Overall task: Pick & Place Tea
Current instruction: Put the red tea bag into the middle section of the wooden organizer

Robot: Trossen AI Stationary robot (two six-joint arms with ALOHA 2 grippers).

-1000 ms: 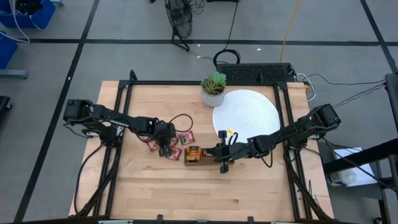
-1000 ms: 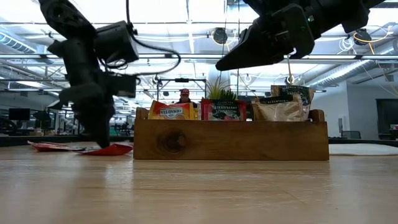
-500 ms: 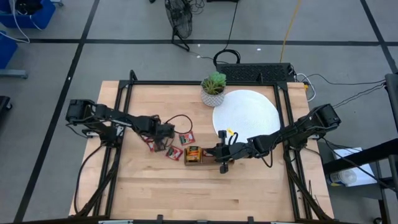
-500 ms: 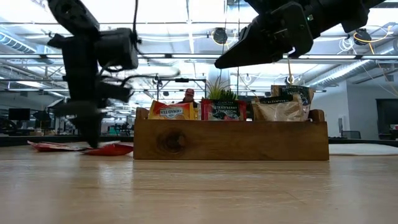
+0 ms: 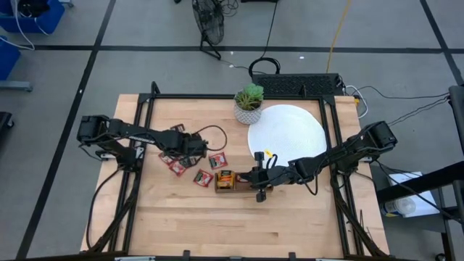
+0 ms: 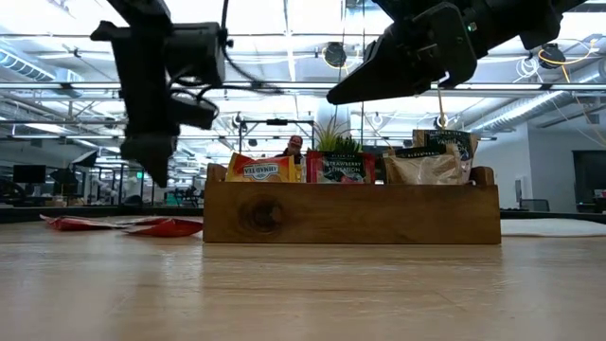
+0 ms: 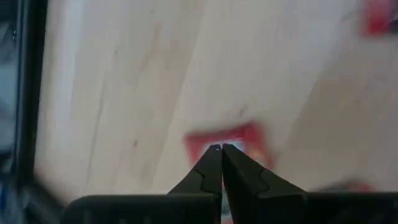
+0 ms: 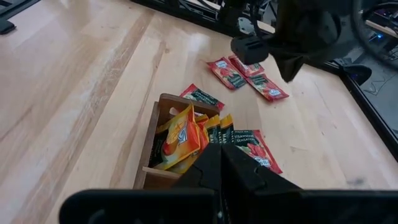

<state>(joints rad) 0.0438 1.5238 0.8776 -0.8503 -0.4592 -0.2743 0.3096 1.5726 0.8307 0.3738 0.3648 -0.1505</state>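
Note:
Several red tea sachets (image 5: 216,161) (image 5: 203,177) (image 5: 178,167) lie flat on the wooden table, left of the brown wooden tray (image 5: 225,180). More sachets stand in the tray, yellow, red and pale (image 6: 260,169). My left gripper (image 5: 193,151) hangs shut above the loose sachets (image 8: 268,87), clear of them, with one red sachet (image 7: 239,138) on the table below its tips. My right gripper (image 8: 221,152) is shut and hovers over the tray's right end, holding nothing.
A white disc (image 5: 286,130) lies at the table's far right, with a small potted plant (image 5: 249,101) at its left rim. Bare tabletop runs along the near edge (image 5: 239,225). A black frame borders the table's sides (image 5: 138,123).
My left gripper has risen from the table, where its tips stood on the red sachets, and has drawn a little toward the far edge. It has tipped from pointing straight down to a slant. The sachets stay on the table.

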